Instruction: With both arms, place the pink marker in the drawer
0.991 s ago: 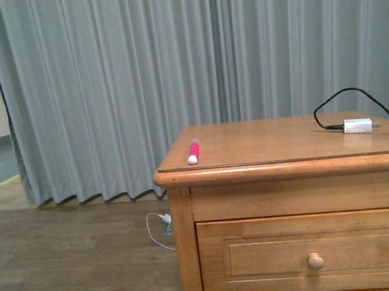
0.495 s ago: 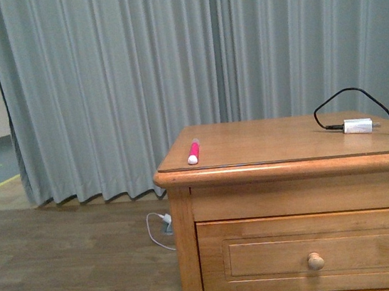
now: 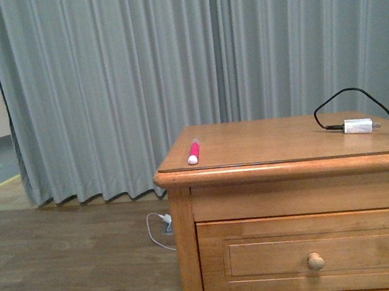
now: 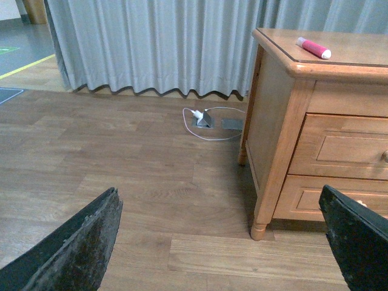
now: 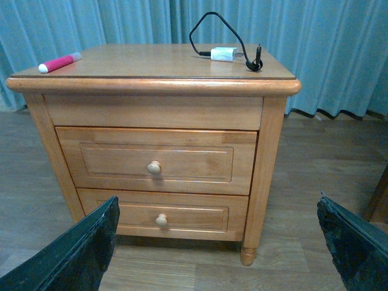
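Note:
The pink marker (image 3: 193,151) with a white end lies on the nightstand top near its left front corner; it also shows in the left wrist view (image 4: 313,48) and the right wrist view (image 5: 59,62). The upper drawer (image 3: 316,253) is shut, with a round knob (image 5: 154,167). My left gripper (image 4: 221,242) is open and empty, low over the floor, well off the nightstand's left side. My right gripper (image 5: 218,242) is open and empty, in front of the nightstand, facing both drawers. Neither arm shows in the front view.
A white charger plug (image 3: 357,125) with a black cable lies on the nightstand's right part. The lower drawer (image 5: 162,218) is shut. A white cable and floor socket (image 4: 206,118) lie by the grey curtain (image 3: 135,74). Wooden floor surrounds the nightstand.

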Available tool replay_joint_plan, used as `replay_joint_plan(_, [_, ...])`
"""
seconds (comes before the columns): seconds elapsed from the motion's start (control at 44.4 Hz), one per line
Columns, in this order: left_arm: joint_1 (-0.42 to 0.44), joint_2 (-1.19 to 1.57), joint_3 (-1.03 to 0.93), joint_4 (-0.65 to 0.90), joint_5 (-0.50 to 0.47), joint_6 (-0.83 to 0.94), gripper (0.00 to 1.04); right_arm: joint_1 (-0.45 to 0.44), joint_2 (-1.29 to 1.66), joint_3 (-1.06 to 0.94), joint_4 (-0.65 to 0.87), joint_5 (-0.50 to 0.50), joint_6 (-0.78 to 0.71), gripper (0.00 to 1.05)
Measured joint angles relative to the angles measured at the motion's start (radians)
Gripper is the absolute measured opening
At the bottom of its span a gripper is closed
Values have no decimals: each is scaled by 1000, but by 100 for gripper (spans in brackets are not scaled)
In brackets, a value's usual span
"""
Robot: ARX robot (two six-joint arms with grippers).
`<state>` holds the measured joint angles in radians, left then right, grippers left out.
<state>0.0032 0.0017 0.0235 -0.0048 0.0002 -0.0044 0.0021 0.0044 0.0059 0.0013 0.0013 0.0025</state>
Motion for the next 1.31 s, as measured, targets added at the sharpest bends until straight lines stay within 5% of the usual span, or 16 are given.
replay_joint_plan(0.428, [0,0,0,0,0,0,99,0,0,0,0,0,0,96])
replay_joint_plan(0.586, [0,0,0,0,0,0,99,163,210,80,-198,484,179,96])
replay_joint_plan(0.631, [0,0,0,0,0,0,99,201,294,86,-146,525,206,96])
replay_joint_plan(0.901, [0,0,0,0,0,0,99,238,1021,304,338,399,192,96])
replay_joint_plan(1.306, [0,0,0,0,0,0,99,294,1767,792,436,349,157,96])
